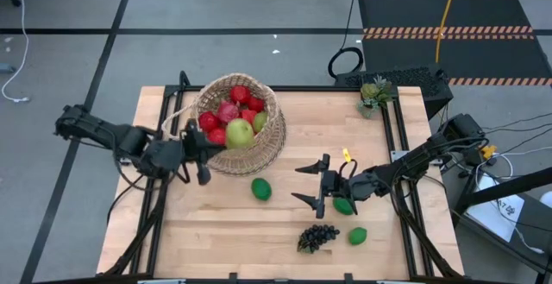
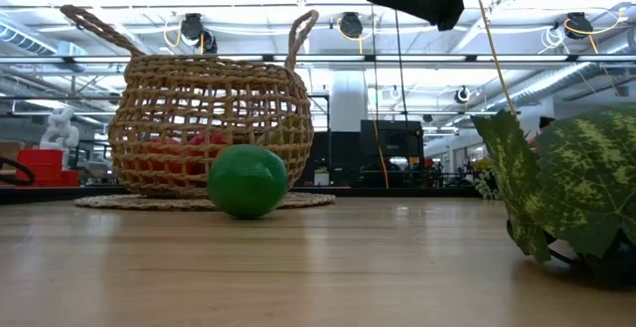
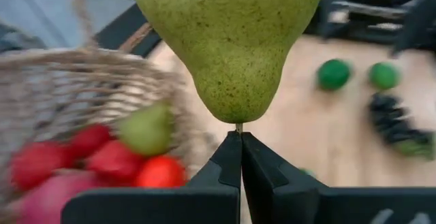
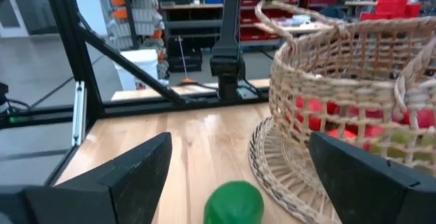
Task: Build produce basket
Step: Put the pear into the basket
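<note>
The round light-tan woven wicker basket stands on the wooden table, toward its far side, and it already holds several red fruits and a yellow-green pear. Above the basket's near rim the left gripper hangs with its fingers pressed together on the stem of a speckled green pear, so I judge this one goes in next. Outside the basket, on its near side, lies a green lime. Farther from the basket, the right gripper waits with fingers spread, holding nothing, over another lime. Beyond it lie a third lime and a dark grape bunch. So perhaps half of the work is done.
</note>
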{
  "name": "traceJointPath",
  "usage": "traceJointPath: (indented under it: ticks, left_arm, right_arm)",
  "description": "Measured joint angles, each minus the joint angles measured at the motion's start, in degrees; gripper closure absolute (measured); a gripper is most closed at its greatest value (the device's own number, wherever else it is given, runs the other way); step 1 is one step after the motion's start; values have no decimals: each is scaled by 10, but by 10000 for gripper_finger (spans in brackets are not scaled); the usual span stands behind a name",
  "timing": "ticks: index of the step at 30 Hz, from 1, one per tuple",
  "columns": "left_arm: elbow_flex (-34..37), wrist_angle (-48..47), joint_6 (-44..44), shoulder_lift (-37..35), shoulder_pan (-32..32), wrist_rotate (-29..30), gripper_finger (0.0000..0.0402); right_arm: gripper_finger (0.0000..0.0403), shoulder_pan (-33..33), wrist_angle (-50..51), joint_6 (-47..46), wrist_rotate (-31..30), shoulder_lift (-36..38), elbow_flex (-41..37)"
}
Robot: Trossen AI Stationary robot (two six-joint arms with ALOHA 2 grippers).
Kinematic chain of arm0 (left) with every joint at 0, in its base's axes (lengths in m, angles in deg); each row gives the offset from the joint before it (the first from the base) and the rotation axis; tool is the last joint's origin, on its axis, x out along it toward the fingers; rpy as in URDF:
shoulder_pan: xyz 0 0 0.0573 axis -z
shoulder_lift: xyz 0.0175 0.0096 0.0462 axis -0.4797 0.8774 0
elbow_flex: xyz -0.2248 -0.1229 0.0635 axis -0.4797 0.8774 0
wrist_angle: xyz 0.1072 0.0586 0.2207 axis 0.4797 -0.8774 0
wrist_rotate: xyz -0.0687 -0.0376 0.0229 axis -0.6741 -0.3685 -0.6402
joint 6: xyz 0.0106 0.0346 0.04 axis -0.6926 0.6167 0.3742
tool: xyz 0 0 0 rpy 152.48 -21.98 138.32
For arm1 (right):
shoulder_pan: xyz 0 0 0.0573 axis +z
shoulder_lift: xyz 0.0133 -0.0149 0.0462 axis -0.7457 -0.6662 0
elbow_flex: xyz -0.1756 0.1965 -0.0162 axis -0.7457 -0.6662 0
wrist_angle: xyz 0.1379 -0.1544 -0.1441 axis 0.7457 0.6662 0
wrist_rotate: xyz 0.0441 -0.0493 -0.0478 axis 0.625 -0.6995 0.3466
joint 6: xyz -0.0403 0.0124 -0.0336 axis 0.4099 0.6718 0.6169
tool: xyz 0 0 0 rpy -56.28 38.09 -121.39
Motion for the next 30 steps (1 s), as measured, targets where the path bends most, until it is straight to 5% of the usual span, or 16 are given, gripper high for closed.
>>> traceJointPath:
  ticks: [7,12,18,30]
  left_arm:
    - [-124,-216,15,33,-103,-6,401]
    - [-185,-317,27,76,-194,-77,401]
    - [-201,-380,100,145,-294,-171,401]
    - [-201,-424,219,226,-355,-176,392]
  right_arm:
    - [60,0,-7,10,0,0,0]
    - [60,0,-26,39,0,0,0]
    - [60,0,-40,58,0,0,0]
    - [60,0,-38,44,0,0,0]
